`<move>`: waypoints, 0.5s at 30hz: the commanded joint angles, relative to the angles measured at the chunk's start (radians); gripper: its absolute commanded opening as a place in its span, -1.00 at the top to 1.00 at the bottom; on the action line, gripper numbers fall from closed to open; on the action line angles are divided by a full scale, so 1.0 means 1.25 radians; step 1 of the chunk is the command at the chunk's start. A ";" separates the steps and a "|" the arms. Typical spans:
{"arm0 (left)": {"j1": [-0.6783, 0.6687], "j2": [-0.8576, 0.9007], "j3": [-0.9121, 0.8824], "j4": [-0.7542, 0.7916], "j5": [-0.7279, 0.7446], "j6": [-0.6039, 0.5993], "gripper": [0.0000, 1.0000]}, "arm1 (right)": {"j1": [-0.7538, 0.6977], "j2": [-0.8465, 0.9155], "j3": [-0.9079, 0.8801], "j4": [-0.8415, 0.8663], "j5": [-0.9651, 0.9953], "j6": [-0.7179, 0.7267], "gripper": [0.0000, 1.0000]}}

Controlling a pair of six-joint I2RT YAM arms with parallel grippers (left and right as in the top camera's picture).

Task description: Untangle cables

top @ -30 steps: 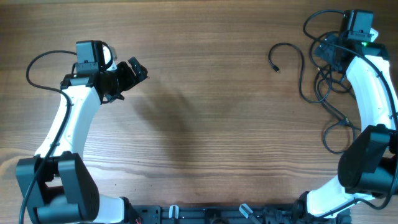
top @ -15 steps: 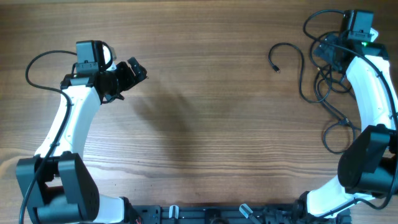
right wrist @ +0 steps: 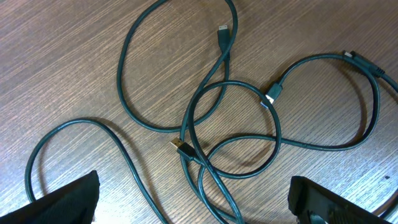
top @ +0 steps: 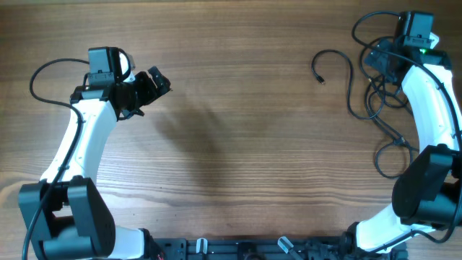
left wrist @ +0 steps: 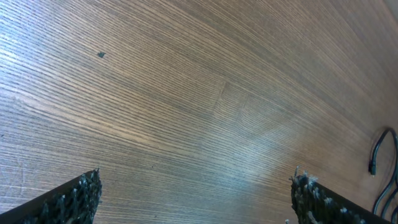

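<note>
The cables (top: 368, 94) lie in loose overlapping loops at the far right of the table, with one free plug end (top: 318, 78) pointing toward the middle. In the right wrist view the cables (right wrist: 230, 118) cross over each other, with small plug ends (right wrist: 272, 98) showing. My right gripper (right wrist: 196, 211) is open and empty, above the loops without touching them; in the overhead view it (top: 381, 61) sits over the far right bunch. My left gripper (top: 155, 83) is open and empty over bare wood at the far left, far from the cables. One cable end (left wrist: 376, 158) shows at the right edge of the left wrist view.
The wooden table (top: 231, 144) spreads between the two arms. Thicker arm wires (top: 43, 79) loop beside the left arm and by the right arm base (top: 393, 155). A dark rail (top: 238, 249) runs along the front edge.
</note>
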 commanded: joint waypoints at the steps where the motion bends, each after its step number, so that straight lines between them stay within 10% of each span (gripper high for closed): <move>1: -0.001 -0.006 0.006 0.000 -0.011 -0.004 -1.00 | 0.001 -0.013 0.006 -0.001 -0.006 0.000 -0.99; 15: -0.001 -0.006 0.006 0.000 -0.011 -0.004 -1.00 | 0.001 -0.006 0.006 0.000 -0.006 0.000 -1.00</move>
